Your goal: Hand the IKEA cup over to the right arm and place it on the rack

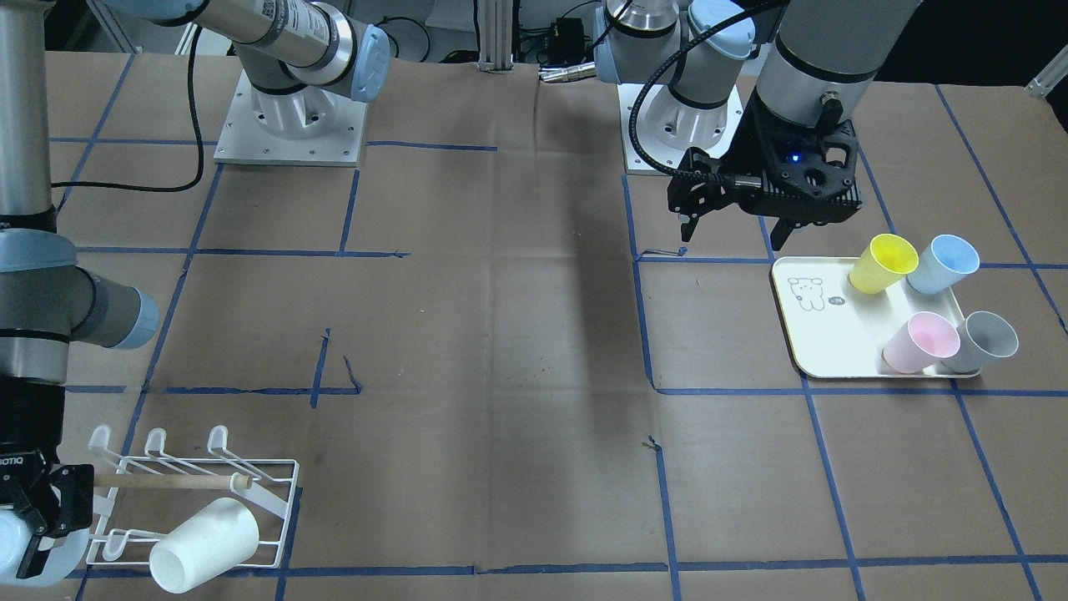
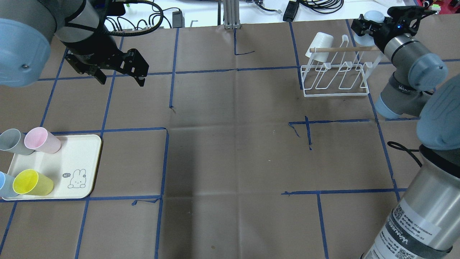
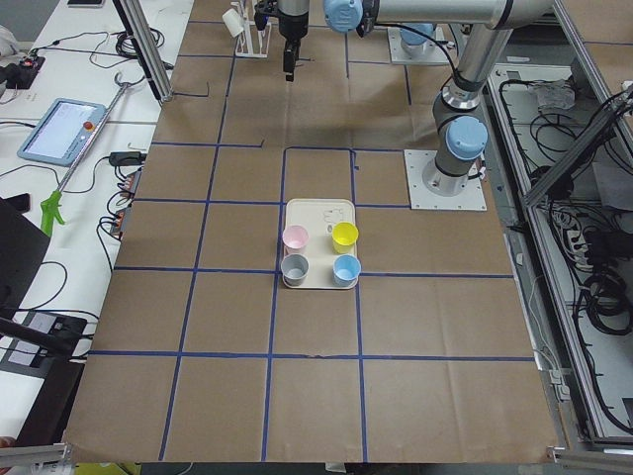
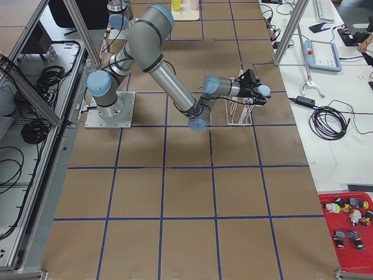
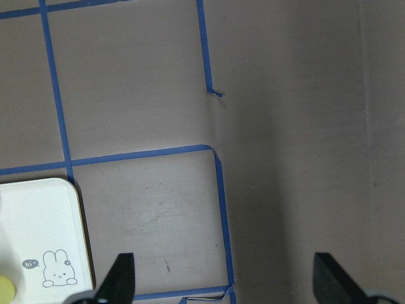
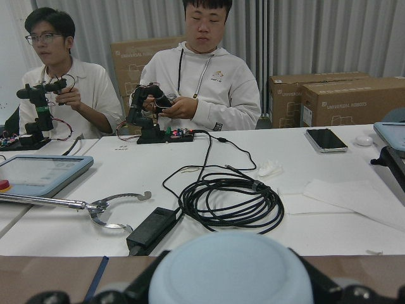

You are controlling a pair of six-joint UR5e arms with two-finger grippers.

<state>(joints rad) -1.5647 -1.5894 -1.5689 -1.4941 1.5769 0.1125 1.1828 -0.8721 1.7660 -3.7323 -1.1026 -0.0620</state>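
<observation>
My right gripper [image 2: 368,27] is shut on a pale blue cup [image 2: 373,17] at the far right end of the white wire rack [image 2: 336,73]. In the front view the right gripper [image 1: 37,522] holds the cup [image 1: 12,538] just beside the rack [image 1: 267,467], level with its wooden handle. The cup's base fills the bottom of the right wrist view [image 6: 231,269]. A white cup [image 2: 318,43] hangs on the rack's other end. My left gripper [image 2: 120,77] is open and empty above bare table; its fingertips [image 5: 120,278] show in the left wrist view.
A cream tray [image 2: 84,151] with a rabbit drawing sits at the near left with yellow [image 2: 32,182], pink [image 2: 41,140], grey [image 2: 10,141] and blue [image 2: 3,181] cups on it. Operators sit at a desk with cables [image 6: 228,202] beyond the far table edge.
</observation>
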